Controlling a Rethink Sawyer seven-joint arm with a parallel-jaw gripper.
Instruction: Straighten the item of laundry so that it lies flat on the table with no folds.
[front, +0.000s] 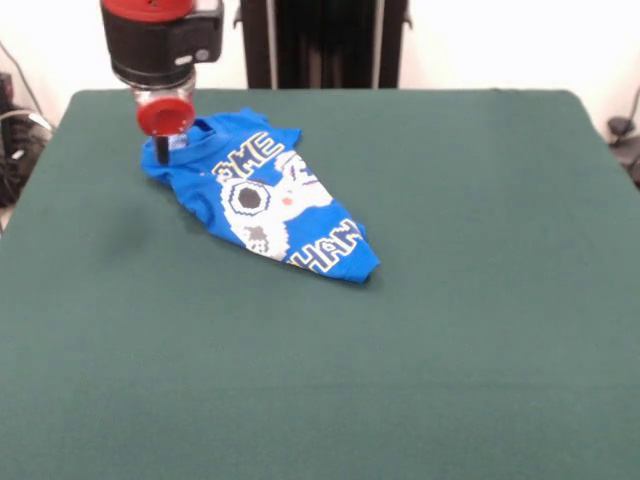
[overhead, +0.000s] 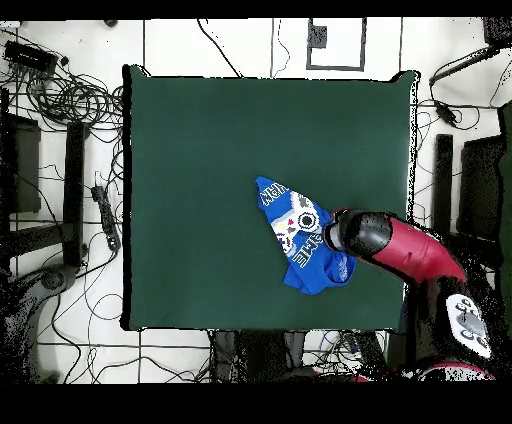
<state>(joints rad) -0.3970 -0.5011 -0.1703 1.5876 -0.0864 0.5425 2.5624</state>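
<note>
The item of laundry (front: 270, 195) is a small bright blue T-shirt, bunched into a folded, roughly triangular heap with its white-grey print and yellow-outlined letters facing up. It lies on the dark green table (front: 450, 300), toward the far left in the front view. My gripper (front: 161, 150) hangs straight down under a red disc and is above the shirt's far left corner. In the overhead view the shirt (overhead: 298, 232) lies right of the table's (overhead: 200, 180) middle. There the red arm (overhead: 400, 250) covers the shirt's right edge and hides the gripper.
A black column (front: 320, 40) stands behind the table's far edge. Cables and gear (overhead: 60, 90) lie on the floor beside the table, and more cables (front: 15, 130) show at the left edge of the front view.
</note>
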